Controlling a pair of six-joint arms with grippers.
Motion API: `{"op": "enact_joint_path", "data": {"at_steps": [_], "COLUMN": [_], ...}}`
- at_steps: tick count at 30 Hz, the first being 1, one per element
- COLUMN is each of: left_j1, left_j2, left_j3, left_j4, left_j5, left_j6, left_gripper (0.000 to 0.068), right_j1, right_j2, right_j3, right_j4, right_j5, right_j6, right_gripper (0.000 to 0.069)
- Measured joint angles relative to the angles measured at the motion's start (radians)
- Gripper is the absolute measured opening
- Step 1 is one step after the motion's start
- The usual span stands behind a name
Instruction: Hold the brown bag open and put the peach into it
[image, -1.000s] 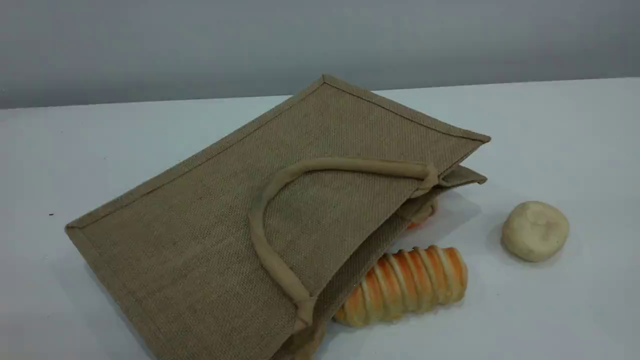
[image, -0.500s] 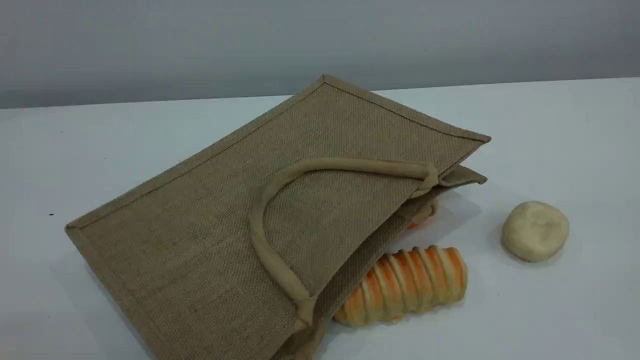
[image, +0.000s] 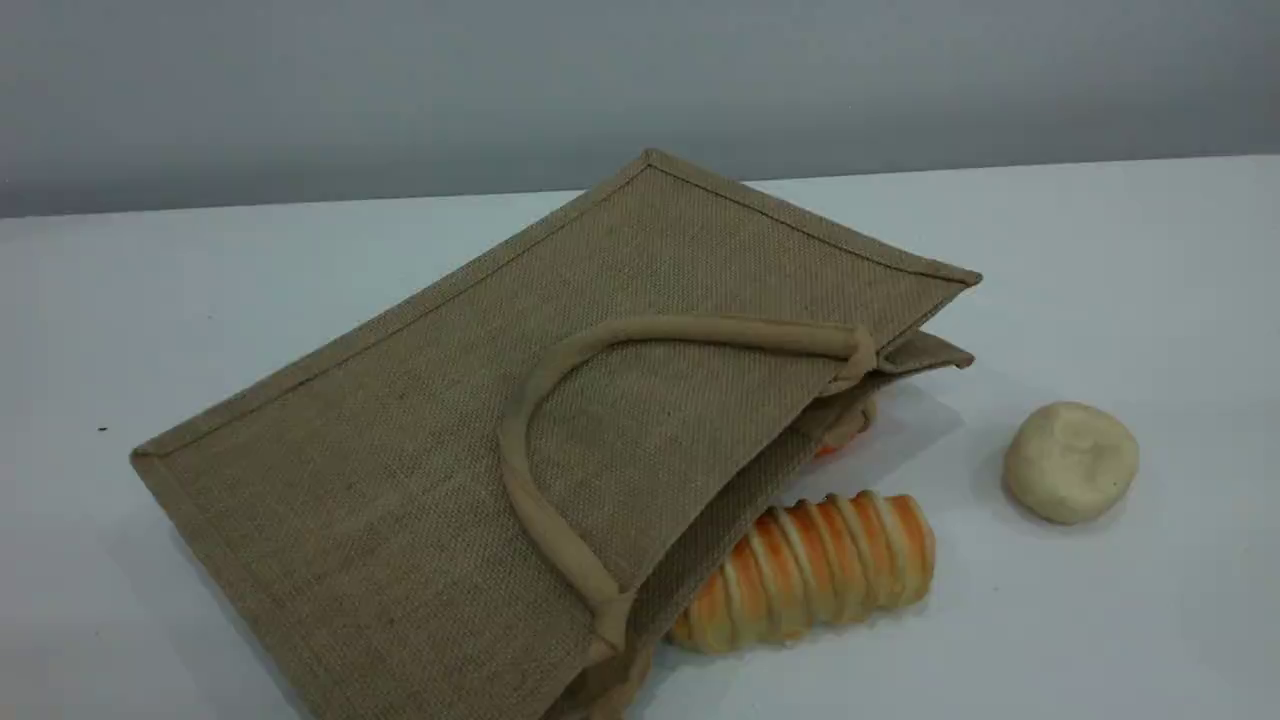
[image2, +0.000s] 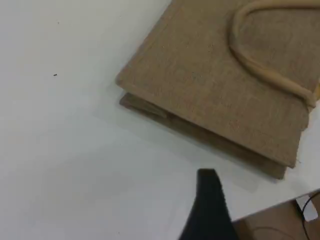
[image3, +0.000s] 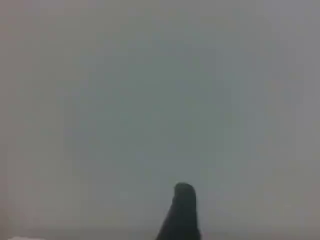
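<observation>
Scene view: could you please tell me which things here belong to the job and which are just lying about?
For the job:
- large tan-brown woven jute bag, lying flat
- peach: not clearly in view; only an orange-red sliver peeks from under the bag's mouth

Lying about:
- orange-and-cream striped bread roll
- cream-white lumpy ball

I see a plain white desk (image: 1100, 620) with the brown bag (image: 420, 480) lying flat across its middle, mouth toward the right edge. A striped orange bread roll (image: 810, 570) rests on the desk, touching the bag's mouth nearer the front edge. A cream-white lumpy ball (image: 1070, 462) sits apart, further toward the right edge.
</observation>
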Motion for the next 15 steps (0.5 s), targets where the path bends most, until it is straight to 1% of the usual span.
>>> {"op": "enact_joint_path", "data": {"at_steps": [15], "left_j1": [0.0], "left_j2": [0.0], "left_j3": [0.0], "left_j4": [0.0], "left_j5": [0.0], "left_j6": [0.0], "left_gripper": [0.0469], "right_j1": [0.0], "right_j2": [0.0], "right_j3": [0.0], "right_j4": [0.0], "right_j5": [0.008], "right_j6": [0.0], "right_gripper": [0.0573]}}
